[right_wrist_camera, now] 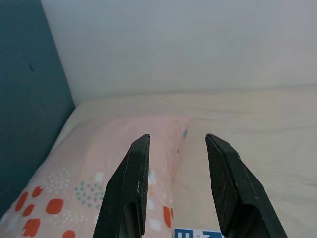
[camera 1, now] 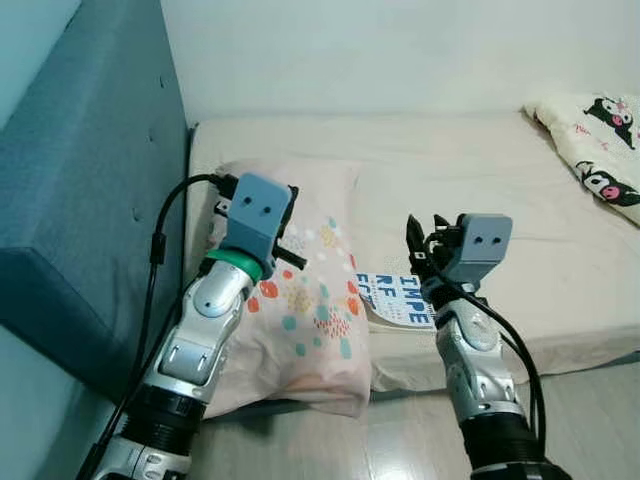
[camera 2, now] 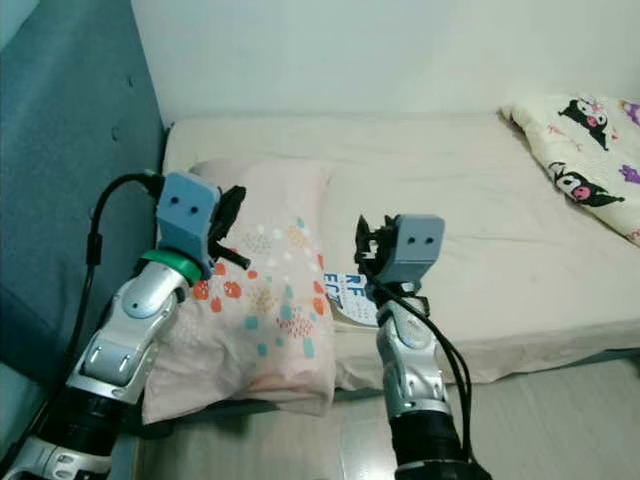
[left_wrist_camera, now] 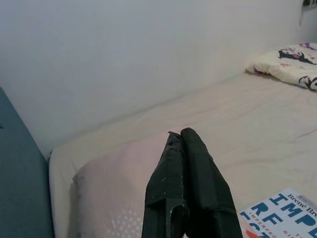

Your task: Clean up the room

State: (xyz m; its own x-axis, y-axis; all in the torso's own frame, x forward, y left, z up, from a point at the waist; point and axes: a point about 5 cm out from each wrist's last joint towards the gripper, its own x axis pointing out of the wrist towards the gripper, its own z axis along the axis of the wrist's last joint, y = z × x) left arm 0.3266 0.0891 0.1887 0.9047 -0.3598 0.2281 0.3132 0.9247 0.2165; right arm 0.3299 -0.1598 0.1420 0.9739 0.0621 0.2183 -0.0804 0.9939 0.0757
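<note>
left eye view: both arms raised at the bed's edge — left end effector [camera 1: 292,243] pressed together, right end effector [camera 1: 421,247] spread — over the book [camera 1: 398,298] beside the pillow [camera 1: 300,300], which a careless reach might shove farther onto the bed [camera 1: 480,180].

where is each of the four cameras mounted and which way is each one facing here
Left eye view: on the head, looking down at the bed, both silver arms rising from below.
Right eye view: its stereo twin, same scene.
Left wrist view: looks along the shut left gripper over the pillow.
Right wrist view: looks between the open right gripper fingers at the pillow.
Both wrist views share the book.
</note>
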